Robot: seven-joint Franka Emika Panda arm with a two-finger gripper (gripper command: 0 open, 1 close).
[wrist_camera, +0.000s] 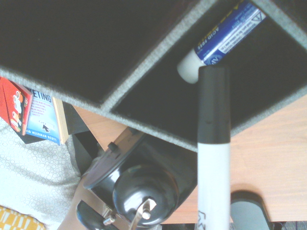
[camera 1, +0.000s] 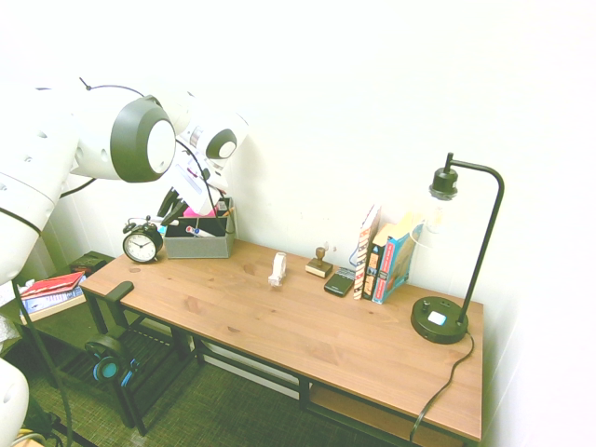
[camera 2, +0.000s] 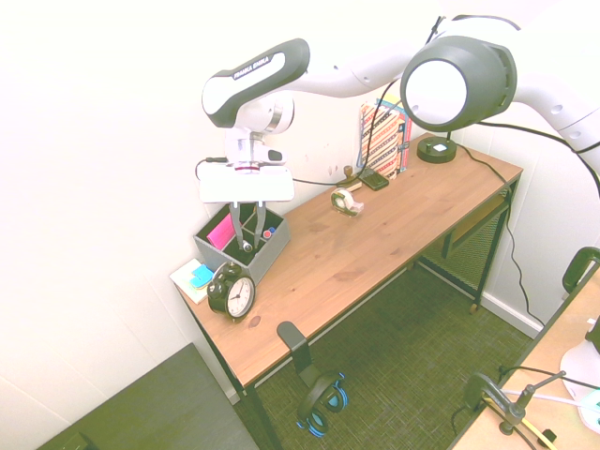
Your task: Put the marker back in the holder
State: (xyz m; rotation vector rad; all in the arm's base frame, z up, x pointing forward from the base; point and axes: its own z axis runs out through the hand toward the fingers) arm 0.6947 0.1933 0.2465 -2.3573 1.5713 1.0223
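Poking into the holder [camera 2: 246, 251], the marker [wrist_camera: 213, 143] (barrel cropped)

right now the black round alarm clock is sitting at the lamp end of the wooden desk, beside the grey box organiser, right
Not quite. The black round alarm clock does sit beside the grey box organiser on the wooden desk, but at the end opposite the black desk lamp. The first exterior view shows it.

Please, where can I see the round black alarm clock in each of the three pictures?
First exterior view: alarm clock at the desk's left end, left of the grey holder.
Second exterior view: alarm clock in front of the holder.
Wrist view: its top beside the holder's wall.
Shared landmark: the holder.
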